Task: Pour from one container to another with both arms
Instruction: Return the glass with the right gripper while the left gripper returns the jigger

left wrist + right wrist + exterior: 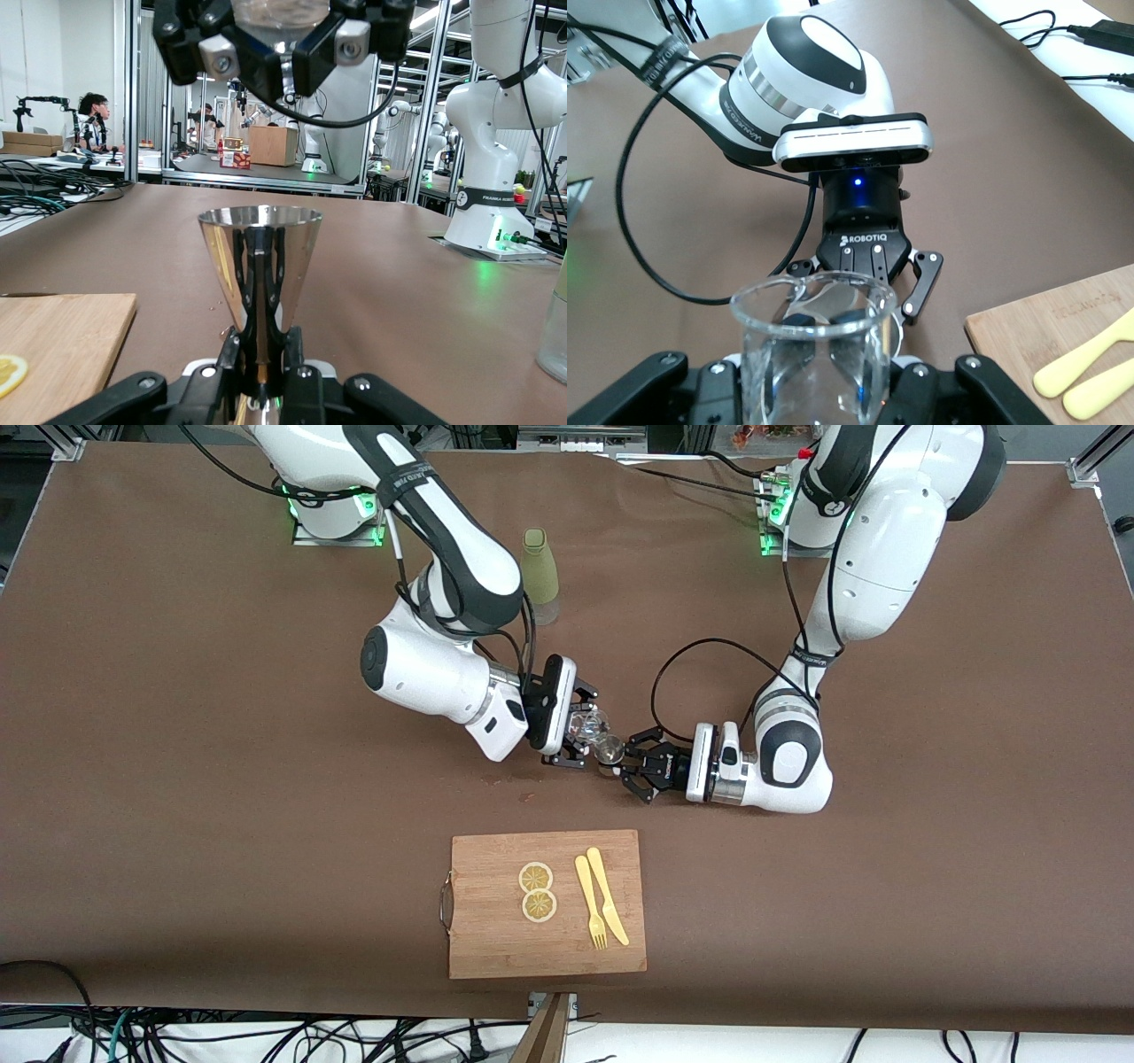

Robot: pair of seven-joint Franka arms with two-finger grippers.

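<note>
The right gripper is clamped on the clear glass cup, tilted above the steel jigger. The left gripper, marked "ROBOTIQ", is closed on the jigger's narrow waist, upright over the table at 12 o'clock from the cutting board. The right arm's base shows green lights.

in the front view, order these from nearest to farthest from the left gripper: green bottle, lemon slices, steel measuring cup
1. Steel measuring cup: held in the shut left gripper, under the glass cup in the shut right gripper.
2. Lemon slices: on the cutting board, nearer the front camera.
3. Green bottle: standing near the right arm's base, slightly farther off.
</note>
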